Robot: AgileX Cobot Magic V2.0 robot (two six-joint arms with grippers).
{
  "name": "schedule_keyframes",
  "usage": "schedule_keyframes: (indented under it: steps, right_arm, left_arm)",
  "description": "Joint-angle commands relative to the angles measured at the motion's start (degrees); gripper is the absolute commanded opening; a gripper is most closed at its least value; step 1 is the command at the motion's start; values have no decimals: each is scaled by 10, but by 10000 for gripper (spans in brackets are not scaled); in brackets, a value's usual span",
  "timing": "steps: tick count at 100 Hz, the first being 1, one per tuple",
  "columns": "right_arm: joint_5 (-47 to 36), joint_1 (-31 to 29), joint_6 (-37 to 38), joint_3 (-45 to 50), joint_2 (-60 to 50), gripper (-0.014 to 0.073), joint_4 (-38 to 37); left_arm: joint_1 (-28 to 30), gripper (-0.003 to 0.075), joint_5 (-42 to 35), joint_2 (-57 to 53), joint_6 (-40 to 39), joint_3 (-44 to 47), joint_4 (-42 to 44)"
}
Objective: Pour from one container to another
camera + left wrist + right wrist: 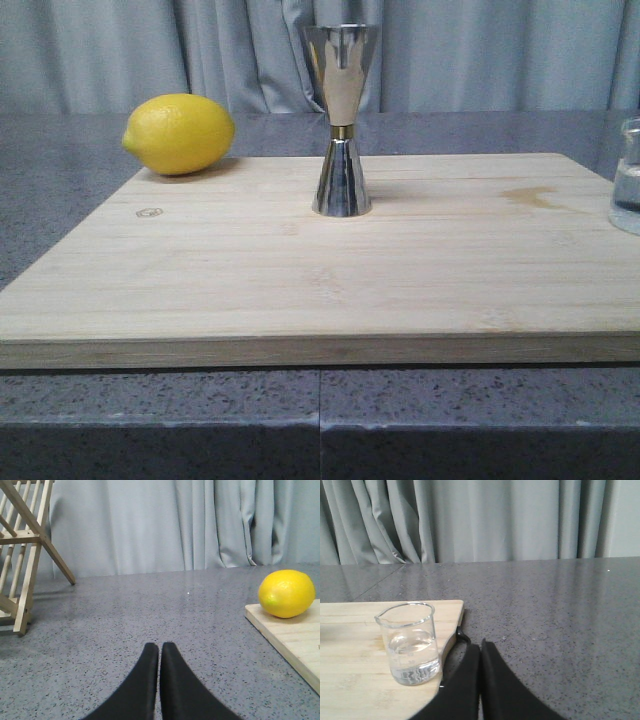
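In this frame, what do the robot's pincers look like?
Both pincers are alike: the left pincer and the right pincer each show two plain matte black fingers, broad at the base and curving to narrow rounded tips. No cables or markings show.

No readable text anywhere; the beaker (410, 645) bears no printed marks; the wooden board (300, 270) carries a small indistinct stamp
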Motion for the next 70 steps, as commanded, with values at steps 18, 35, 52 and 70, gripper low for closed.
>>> schedule_keyframes:
  steps: [18, 35, 52, 70]
  right_arm:
    - [-47, -3, -4, 5, -11, -57, 1]
    - [-47, -3, -4, 5, -11, -57, 1]
    - [-47, -3, -4, 5, -11, -57, 1]
    - [-69, -3, -4, 5, -11, -57, 1]
  left_arm:
    - [0, -19, -47, -12, -2, 16, -5]
    - [0, -19, -47, -12, -2, 16, -5]
    - [0, -19, -48, -12, -2, 16, -5]
    - [0, -19, -48, -12, -2, 16, -6]
